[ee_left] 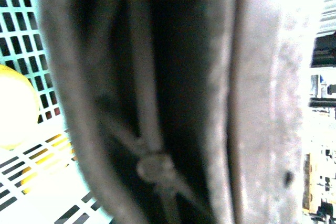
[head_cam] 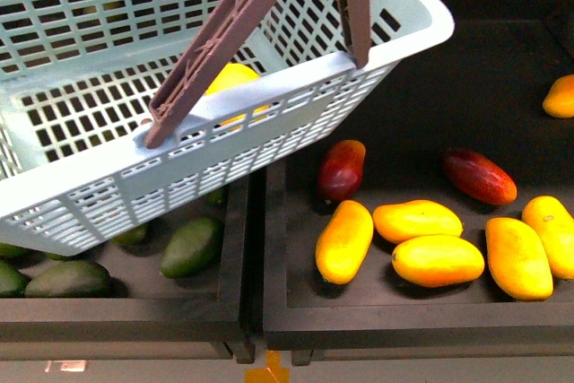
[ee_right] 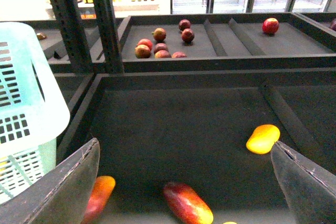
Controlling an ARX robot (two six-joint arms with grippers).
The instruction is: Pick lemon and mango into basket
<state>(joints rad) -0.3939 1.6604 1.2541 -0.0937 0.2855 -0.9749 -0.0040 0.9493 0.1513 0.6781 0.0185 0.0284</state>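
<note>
Front view: lemon (head_cam: 231, 78) sits in the basket (head_cam: 421, 38); nearest mango (head_cam: 344, 241) lies at its 4 o'clock, long axis 1-to-7. My right hand (ee_right: 184, 142), released, is nearer; left hand's grip I cannot tell.

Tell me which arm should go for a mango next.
Right. The right gripper is open and empty over the mango bin. The left wrist view is filled by the basket handle, so that arm seems busy holding the basket, with the lemon already inside.
</note>
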